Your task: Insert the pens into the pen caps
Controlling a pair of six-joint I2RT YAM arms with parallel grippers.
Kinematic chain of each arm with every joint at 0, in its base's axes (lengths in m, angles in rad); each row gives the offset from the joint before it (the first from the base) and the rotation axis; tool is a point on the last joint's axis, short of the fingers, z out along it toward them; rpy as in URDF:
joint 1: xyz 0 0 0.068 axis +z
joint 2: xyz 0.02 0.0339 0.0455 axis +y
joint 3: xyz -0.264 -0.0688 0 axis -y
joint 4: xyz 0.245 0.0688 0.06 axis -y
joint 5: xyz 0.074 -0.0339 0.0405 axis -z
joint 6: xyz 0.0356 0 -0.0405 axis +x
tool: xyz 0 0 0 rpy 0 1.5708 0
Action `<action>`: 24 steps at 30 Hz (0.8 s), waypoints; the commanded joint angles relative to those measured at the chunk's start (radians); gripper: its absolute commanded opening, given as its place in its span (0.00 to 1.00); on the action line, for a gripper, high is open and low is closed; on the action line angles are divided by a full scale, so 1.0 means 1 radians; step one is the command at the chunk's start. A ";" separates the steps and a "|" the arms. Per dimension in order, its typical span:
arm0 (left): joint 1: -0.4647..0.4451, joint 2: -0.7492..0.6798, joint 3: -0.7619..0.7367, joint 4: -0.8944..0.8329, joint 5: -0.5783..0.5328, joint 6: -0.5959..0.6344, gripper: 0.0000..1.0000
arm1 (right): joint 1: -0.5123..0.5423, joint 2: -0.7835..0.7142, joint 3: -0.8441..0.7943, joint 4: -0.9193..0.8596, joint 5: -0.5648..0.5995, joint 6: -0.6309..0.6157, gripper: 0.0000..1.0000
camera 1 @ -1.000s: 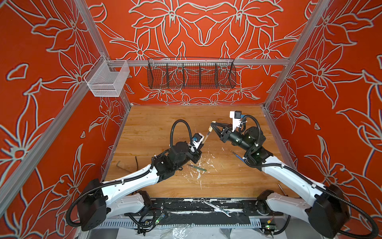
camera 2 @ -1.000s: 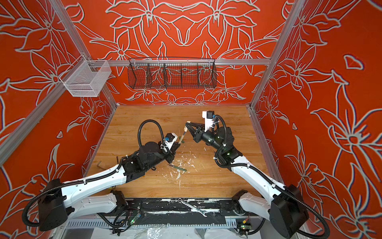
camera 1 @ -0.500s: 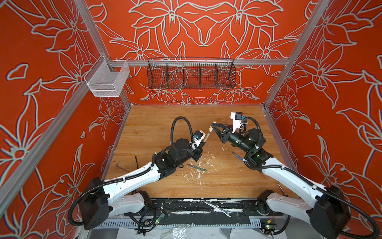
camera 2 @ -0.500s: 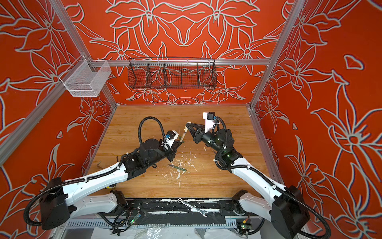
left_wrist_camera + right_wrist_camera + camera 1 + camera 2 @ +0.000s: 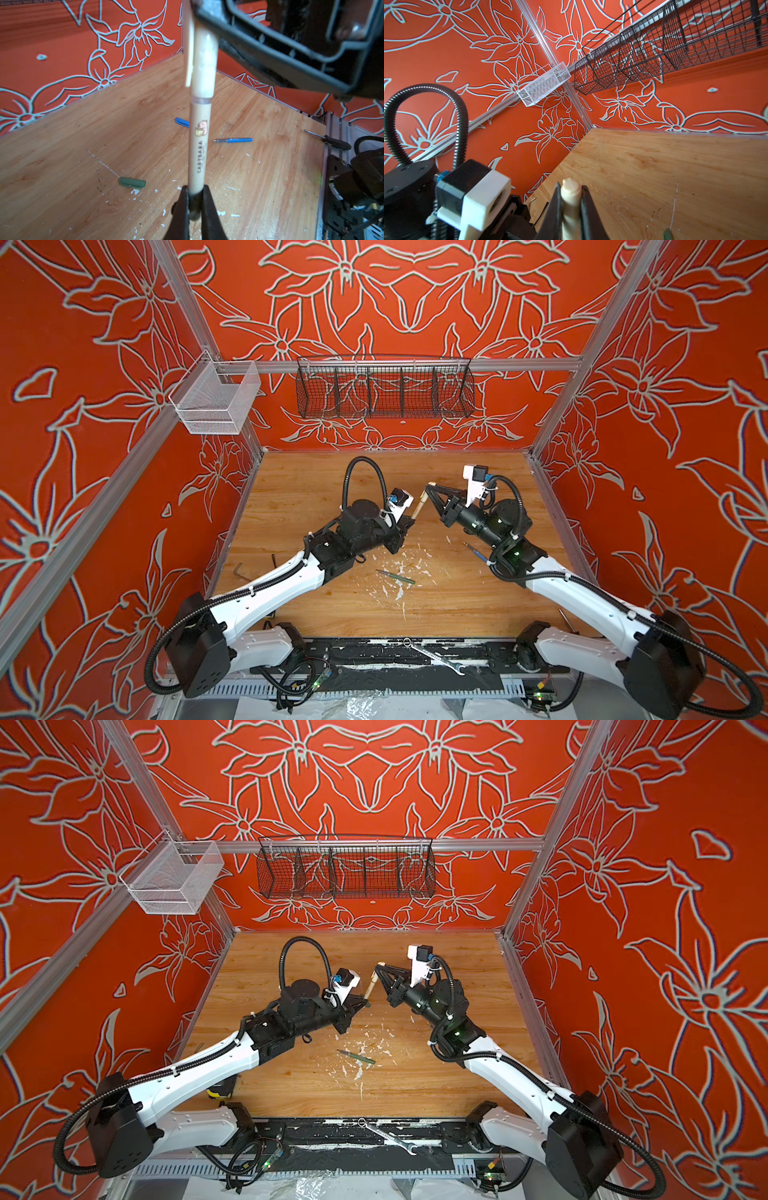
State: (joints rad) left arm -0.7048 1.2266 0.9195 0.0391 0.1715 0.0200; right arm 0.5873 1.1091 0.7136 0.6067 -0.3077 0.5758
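Two grippers meet above the middle of the wooden table (image 5: 311, 489), tips close together. On one side the left gripper (image 5: 195, 194) is clamped tight on the bottom end of the beige pen (image 5: 199, 149). The pen stands roughly upright out of the jaws, "CAPYBARA" printed on the barrel. Opposite, the right gripper (image 5: 571, 194) is pinched tight on the beige cap (image 5: 571, 199), the cap's rounded end poking past the fingertips.

Left wrist view: the cap sits over the pen's upper end, clip alongside, a thin clear ring at the joint. Cannot tell if it is fully seated. In both top views the beige pen slants between the two grippers, off the table.

Flat on the table, front middle, lies the green pen (image 5: 395, 576) among white flecks, well apart from both grippers. Alone on its side lies the green cap (image 5: 132, 182). Also flat and uncapped is the blue pen (image 5: 232, 140), tip bare. Near it is the blue cap (image 5: 182, 122), partly hidden behind the beige pen, not touching the blue pen.

On the black front rail rests the silver wrench (image 5: 434, 657). At the table's left edge sits the hex key (image 5: 237, 572).
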 commanded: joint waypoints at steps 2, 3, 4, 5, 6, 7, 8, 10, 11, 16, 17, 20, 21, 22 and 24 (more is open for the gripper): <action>0.094 0.025 0.098 0.157 0.080 -0.077 0.00 | 0.039 0.032 -0.026 -0.083 -0.059 0.019 0.00; 0.107 0.036 0.111 0.163 0.094 -0.083 0.00 | 0.042 0.038 -0.027 -0.084 -0.058 0.024 0.00; 0.118 0.045 0.114 0.191 0.111 -0.087 0.00 | 0.043 0.045 -0.029 -0.083 -0.053 0.031 0.00; 0.129 0.053 0.122 0.209 0.135 -0.088 0.00 | 0.045 0.052 -0.032 -0.080 -0.051 0.041 0.00; 0.142 0.066 0.140 0.213 0.148 -0.093 0.00 | 0.045 0.063 -0.038 -0.073 -0.049 0.059 0.00; 0.155 0.079 0.165 0.209 0.175 -0.095 0.00 | 0.045 0.074 -0.040 -0.071 -0.050 0.075 0.00; 0.165 0.091 0.186 0.205 0.197 -0.095 0.00 | 0.045 0.084 -0.040 -0.070 -0.054 0.088 0.00; 0.182 0.116 0.218 0.229 0.242 -0.098 0.00 | 0.046 0.108 -0.049 -0.040 -0.069 0.126 0.00; 0.188 0.128 0.234 0.233 0.257 -0.098 0.00 | 0.048 0.118 -0.055 -0.020 -0.073 0.144 0.00; 0.223 0.175 0.298 0.269 0.327 -0.126 0.00 | 0.052 0.161 -0.055 -0.027 -0.093 0.189 0.00; 0.227 0.180 0.309 0.268 0.331 -0.127 0.00 | 0.054 0.165 -0.051 -0.037 -0.098 0.186 0.00; 0.243 0.196 0.338 0.265 0.338 -0.134 0.00 | 0.061 0.169 -0.031 -0.104 -0.101 0.169 0.00; 0.249 0.200 0.345 0.269 0.338 -0.137 0.00 | 0.063 0.166 -0.022 -0.140 -0.094 0.154 0.00; 0.257 0.206 0.355 0.270 0.348 -0.142 0.00 | 0.068 0.163 -0.013 -0.176 -0.084 0.139 0.00; 0.269 0.213 0.366 0.277 0.360 -0.153 0.00 | 0.074 0.154 -0.007 -0.210 -0.071 0.121 0.00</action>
State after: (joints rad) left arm -0.4957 1.4498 1.1629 -0.0387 0.6014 -0.0673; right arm 0.5793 1.2449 0.7506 0.6750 -0.1867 0.6785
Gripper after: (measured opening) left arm 0.089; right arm 0.146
